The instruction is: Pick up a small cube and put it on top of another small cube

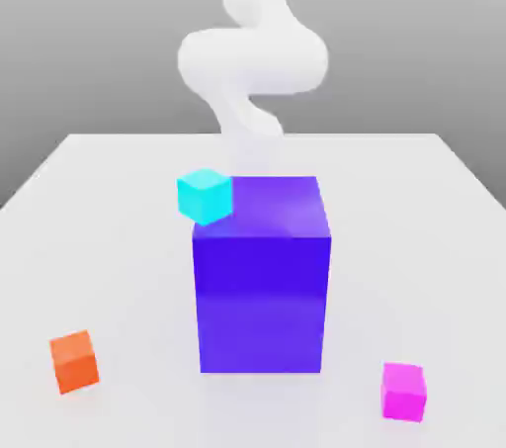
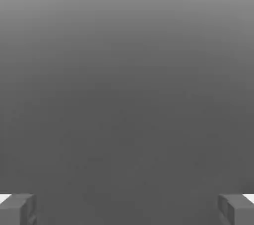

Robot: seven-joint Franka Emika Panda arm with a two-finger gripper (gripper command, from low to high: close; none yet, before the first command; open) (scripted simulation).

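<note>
Three small cubes are in the exterior view. An orange cube (image 1: 74, 360) lies on the table near the front on the exterior view's left. A magenta cube (image 1: 404, 392) lies near the front on the right. A cyan cube (image 1: 205, 195) shows at the upper left corner of the big block; I cannot tell whether it rests on the block or sits behind it. In the hand view my gripper (image 2: 127, 210) is open, its two grey fingertips (image 2: 18, 209) far apart with nothing between them, facing plain grey background.
A tall blue-purple block (image 1: 262, 288) stands in the middle of the white table (image 1: 119, 268), between the cubes. The white arm (image 1: 252, 60) rises behind it at the back. Bare table surface lies on both sides of the block.
</note>
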